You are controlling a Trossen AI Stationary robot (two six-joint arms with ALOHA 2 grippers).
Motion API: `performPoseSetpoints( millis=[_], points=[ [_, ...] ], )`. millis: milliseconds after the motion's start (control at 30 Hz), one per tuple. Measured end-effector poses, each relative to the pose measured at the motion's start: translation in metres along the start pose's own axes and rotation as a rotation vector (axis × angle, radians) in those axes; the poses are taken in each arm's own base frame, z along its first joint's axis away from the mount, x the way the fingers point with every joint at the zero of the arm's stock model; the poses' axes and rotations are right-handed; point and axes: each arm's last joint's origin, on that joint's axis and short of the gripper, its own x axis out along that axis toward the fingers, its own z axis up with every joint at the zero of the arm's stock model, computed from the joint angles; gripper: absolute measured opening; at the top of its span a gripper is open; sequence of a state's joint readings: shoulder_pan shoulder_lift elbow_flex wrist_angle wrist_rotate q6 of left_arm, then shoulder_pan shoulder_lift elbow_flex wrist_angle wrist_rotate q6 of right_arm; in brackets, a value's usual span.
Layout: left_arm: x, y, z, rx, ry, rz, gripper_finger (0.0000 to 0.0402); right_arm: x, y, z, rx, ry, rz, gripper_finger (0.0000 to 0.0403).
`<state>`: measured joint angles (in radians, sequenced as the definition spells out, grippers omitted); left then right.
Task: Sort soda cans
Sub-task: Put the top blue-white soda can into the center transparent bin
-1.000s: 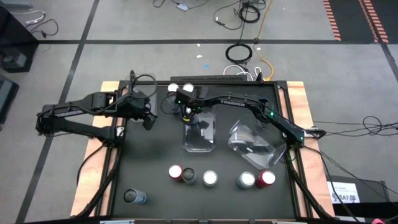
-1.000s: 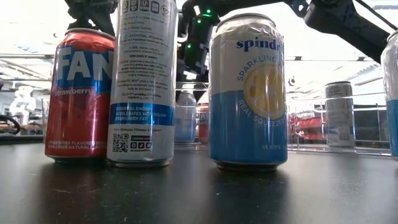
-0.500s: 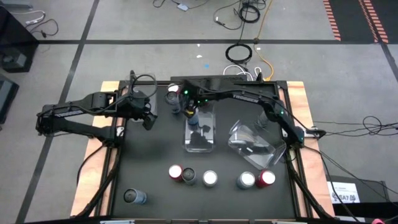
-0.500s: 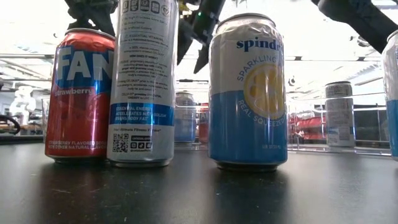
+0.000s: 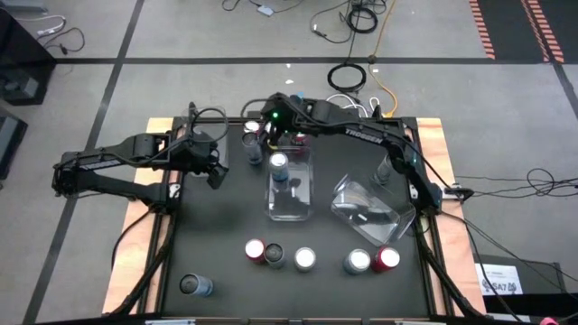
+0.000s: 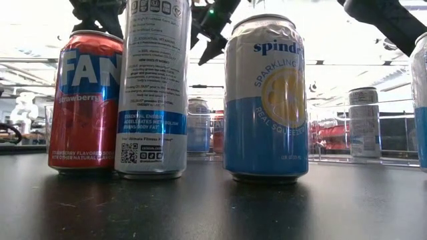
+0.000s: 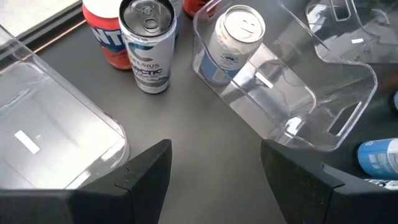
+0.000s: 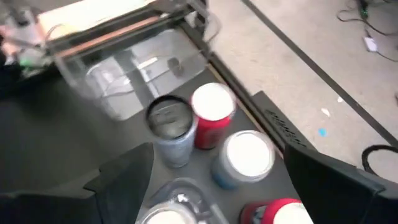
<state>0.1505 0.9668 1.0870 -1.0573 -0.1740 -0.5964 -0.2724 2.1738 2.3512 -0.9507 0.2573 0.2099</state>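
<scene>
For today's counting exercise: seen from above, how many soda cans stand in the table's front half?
6: a row of red can, dark can, pale-topped can, another pale-topped can, another red can; one lone can front left. None looks hidden there.

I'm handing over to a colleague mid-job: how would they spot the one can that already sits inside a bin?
Start at the clear rectangular plastic bin lying in the middle of the black table, just ahead of the right gripper. At its far end stands a single blue-and-silver soda can with a silvery top. It is the only can enclosed by clear walls; the others stand on bare table.
</scene>
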Motion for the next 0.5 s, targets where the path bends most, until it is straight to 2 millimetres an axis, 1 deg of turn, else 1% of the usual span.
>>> performPoseSetpoints(
  millis=[100,200,233,400,500],
  points=[
    [0.000,0.000,0.000,0.000,0.006,-0.009,0.0258,0.003,-0.014,0.003,0.032,0.002,-0.011,0.0367],
    [0.000,0.000,0.000,-0.002,0.006,-0.009,0.0258,0.008,-0.029,0.004,0.083,0.032,0.050,0.0390],
    [0.000,0.000,0.000,-0.007,0.006,-0.009,0.0258,0.013,-0.033,0.003,0.100,0.045,0.071,0.0395],
    [0.000,0.000,0.000,-0.020,0.008,-0.011,0.0258,0.033,-0.052,-0.003,0.134,0.120,0.065,0.0398],
    [0.000,0.000,0.000,-0.019,0.008,-0.011,0.0258,0.044,-0.058,-0.006,0.130,0.135,0.056,0.0399]
  ],
)
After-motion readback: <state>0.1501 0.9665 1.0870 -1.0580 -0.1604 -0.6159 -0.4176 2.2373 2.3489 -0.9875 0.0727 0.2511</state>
